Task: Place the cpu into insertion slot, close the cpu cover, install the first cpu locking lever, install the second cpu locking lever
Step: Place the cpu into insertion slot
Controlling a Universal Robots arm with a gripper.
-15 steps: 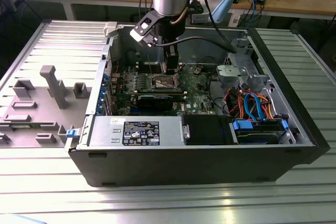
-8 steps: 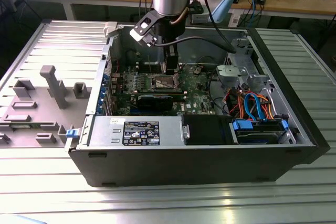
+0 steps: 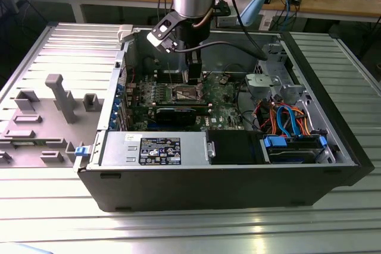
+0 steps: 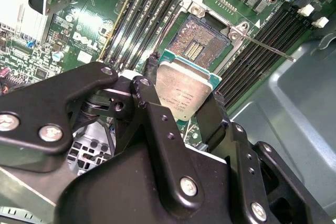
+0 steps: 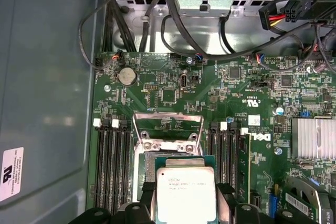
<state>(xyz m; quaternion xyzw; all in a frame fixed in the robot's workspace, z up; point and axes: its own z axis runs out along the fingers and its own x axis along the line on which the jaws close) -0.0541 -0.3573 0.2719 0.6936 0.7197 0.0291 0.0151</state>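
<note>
Bright, even room light; glare streaks the ribbed table [image 3: 178, 227]; the cpu [image 5: 186, 195] gleams pale in both wrist views.

The cpu [image 4: 185, 88] is dull silver-grey, edged green. The insertion slot [image 4: 195, 39] shows a brownish-gold dotted field; the circuit board [image 5: 207, 103] is green.

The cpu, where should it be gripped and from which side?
By two opposite side edges, from straight above its metal top. The cpu is a thin flat square, so only the edges give the jaws purchase, leaving its underside free toward the insertion slot. The gripper holds it just so, jaws shut on its edges.
</note>
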